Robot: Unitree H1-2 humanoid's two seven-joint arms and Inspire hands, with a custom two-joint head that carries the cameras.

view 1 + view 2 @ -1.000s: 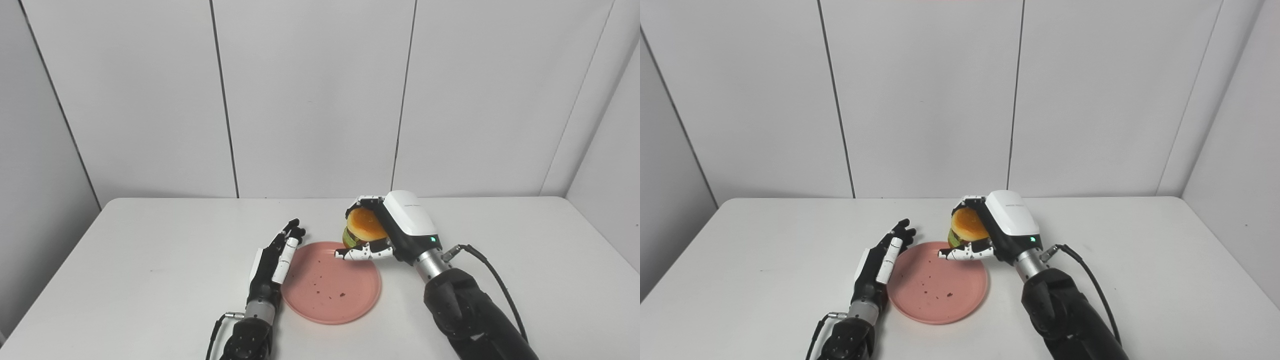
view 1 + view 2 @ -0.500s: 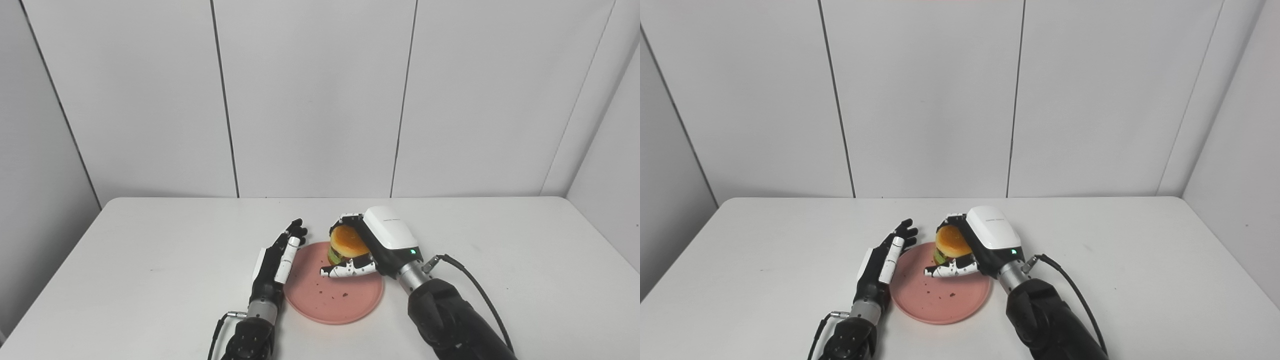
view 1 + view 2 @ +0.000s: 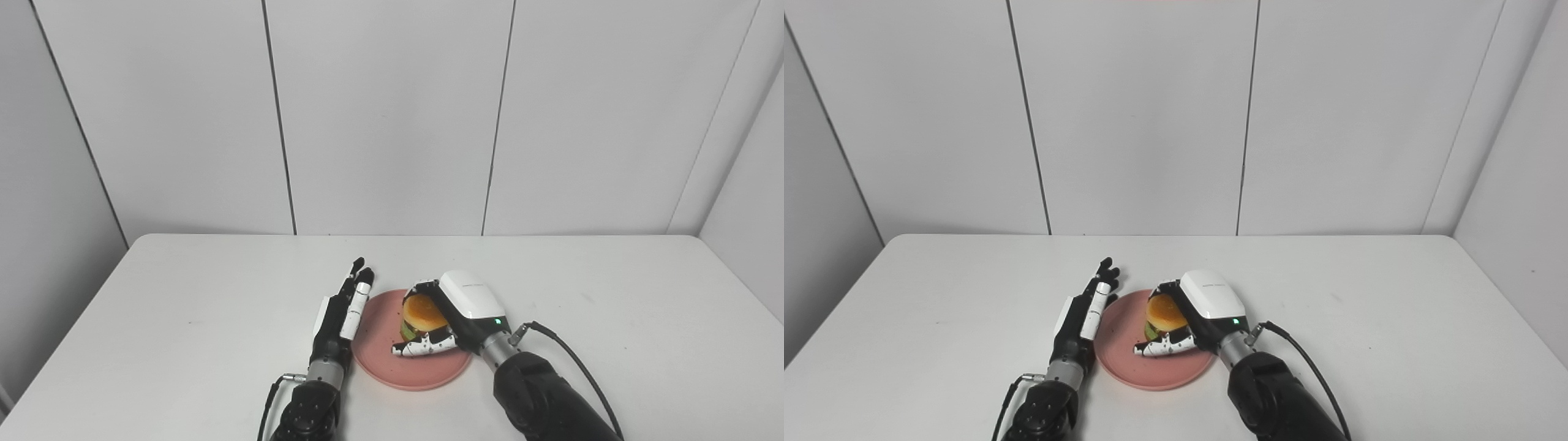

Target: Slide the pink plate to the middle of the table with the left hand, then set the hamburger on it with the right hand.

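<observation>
hamburger (image 3: 421, 313) underside behind fingers (image 3: 422, 347)

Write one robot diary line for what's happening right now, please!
right hand: shut on hamburger, over pink plate | left hand: open, beside plate's left rim | stage: placing, not released

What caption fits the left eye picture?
Right hand holds the hamburger over the pink plate; the open left hand waits beside it.

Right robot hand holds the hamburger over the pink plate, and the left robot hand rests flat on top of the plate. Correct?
Not quite. The left robot hand stands open beside the pink plate's left edge, not on top of it; the left eye view shows this. The right robot hand does hold the hamburger over the plate.
</observation>
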